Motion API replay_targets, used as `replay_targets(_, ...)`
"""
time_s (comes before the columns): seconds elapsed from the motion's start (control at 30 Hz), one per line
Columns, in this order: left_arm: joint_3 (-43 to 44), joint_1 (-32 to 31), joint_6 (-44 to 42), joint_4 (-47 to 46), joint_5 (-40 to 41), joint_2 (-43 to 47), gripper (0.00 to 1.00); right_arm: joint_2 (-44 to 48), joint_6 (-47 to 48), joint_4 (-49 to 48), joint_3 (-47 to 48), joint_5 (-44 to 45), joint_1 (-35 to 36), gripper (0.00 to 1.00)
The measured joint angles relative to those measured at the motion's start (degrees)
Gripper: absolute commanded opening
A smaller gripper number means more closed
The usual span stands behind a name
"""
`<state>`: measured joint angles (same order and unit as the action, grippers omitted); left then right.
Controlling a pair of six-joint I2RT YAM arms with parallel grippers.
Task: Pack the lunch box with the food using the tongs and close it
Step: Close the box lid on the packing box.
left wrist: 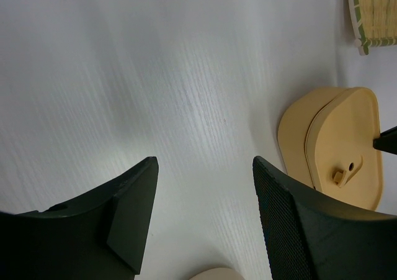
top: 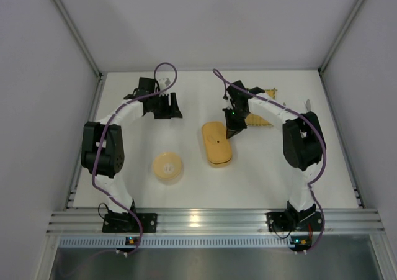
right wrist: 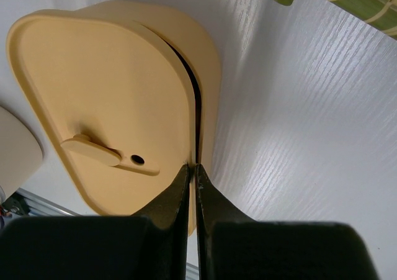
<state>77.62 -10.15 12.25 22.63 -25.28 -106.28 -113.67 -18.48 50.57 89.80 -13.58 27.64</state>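
Observation:
The orange-tan lunch box (top: 216,143) lies at the table's middle with its oval lid (right wrist: 105,87) on top. The lid sits slightly askew, and a dark slit runs between it and the box wall (right wrist: 209,63) on one long side. My right gripper (right wrist: 192,166) is shut with nothing in it, its tips resting at that slit by the lid's rim. From above, the right gripper (top: 234,128) stands at the box's right long side. My left gripper (left wrist: 205,162) hangs open over bare table at the back left (top: 164,109), well apart from the box (left wrist: 335,143). The food is out of view, but the tip of the tongs shows by the right arm.
A round yellow dish (top: 167,167) sits left of the box, near the front. A bamboo mat (top: 263,113) with a green edge lies at the back right, partly under the right arm. White walls close in the table on three sides.

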Motion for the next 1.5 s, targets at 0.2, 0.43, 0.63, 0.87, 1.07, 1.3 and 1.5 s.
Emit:
replay_targets(0.2,-0.5,0.0,-0.8,0.0,-0.5,0.2,0.68,0.0,0.0,0.0,0.0,-0.3,0.0,0.34)
replay_targets(0.43,-0.7,0.0,-3.0,0.1,-3.4,1.6,0.68,0.2,0.7,-0.2,0.0,-1.8,0.0,0.59)
replay_targets(0.63,-1.7,0.1,-7.3,0.0,-10.2,4.7,0.66,2.9,1.9,-0.4,0.0,-4.7,0.0,0.65)
replay_targets(0.87,-4.0,-0.5,-16.0,0.1,-17.3,11.1,0.62,9.5,3.3,-1.7,-0.2,-10.8,-2.8,0.83)
replay_targets(1.07,-5.1,-7.3,-28.0,1.9,-17.6,13.5,0.63,12.7,3.8,-3.3,-1.6,-18.3,-13.4,0.99)
replay_targets(1.3,-4.0,-17.8,-37.9,6.6,-13.7,9.7,0.63,12.7,3.9,-3.9,-4.8,-23.6,-25.6,0.99)
replay_targets(1.5,1.0,-22.5,-41.2,9.4,-6.6,2.8,0.68,12.7,4.4,-4.0,-5.1,-26.7,-26.6,0.99)
